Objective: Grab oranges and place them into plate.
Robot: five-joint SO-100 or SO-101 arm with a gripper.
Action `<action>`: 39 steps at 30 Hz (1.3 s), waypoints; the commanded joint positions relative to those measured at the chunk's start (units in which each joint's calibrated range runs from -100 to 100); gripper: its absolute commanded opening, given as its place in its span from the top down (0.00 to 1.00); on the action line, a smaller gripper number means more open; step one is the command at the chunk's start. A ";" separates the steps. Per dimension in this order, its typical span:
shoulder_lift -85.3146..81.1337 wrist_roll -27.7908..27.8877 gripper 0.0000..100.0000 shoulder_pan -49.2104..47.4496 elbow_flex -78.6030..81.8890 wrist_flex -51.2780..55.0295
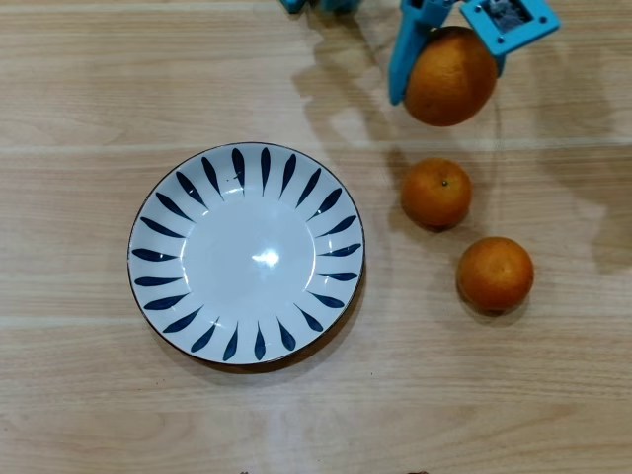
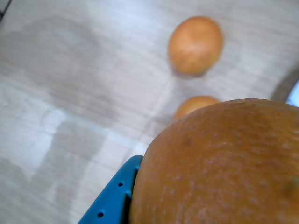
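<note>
My blue gripper [image 1: 446, 61] is shut on the large orange [image 1: 451, 77] at the top right of the overhead view, held above the table. In the wrist view that orange [image 2: 219, 163] fills the lower right, against one blue finger [image 2: 112, 198]. Two smaller oranges lie on the table: one [image 1: 435, 194] just below the gripper and one [image 1: 495, 274] lower right. Both show in the wrist view, one in full [image 2: 195, 45] and one [image 2: 194, 106] partly hidden behind the held orange. The white plate with blue strokes [image 1: 163, 286] sits empty at centre left, apart from all the oranges.
The table is light wood [image 1: 79, 79]. The plate's edge [image 2: 286, 86] shows at the right border of the wrist view. The arm's blue base parts [image 1: 321, 5] enter at the top edge of the overhead view.
</note>
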 commanded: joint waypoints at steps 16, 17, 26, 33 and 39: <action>17.49 20.53 0.67 29.28 -7.40 -11.08; 19.95 20.84 0.68 30.16 -9.31 -11.17; 25.10 21.99 0.57 37.99 -14.83 -9.71; 25.36 21.78 0.48 37.42 -15.10 -9.02; 24.76 21.57 0.48 34.28 -15.10 -8.93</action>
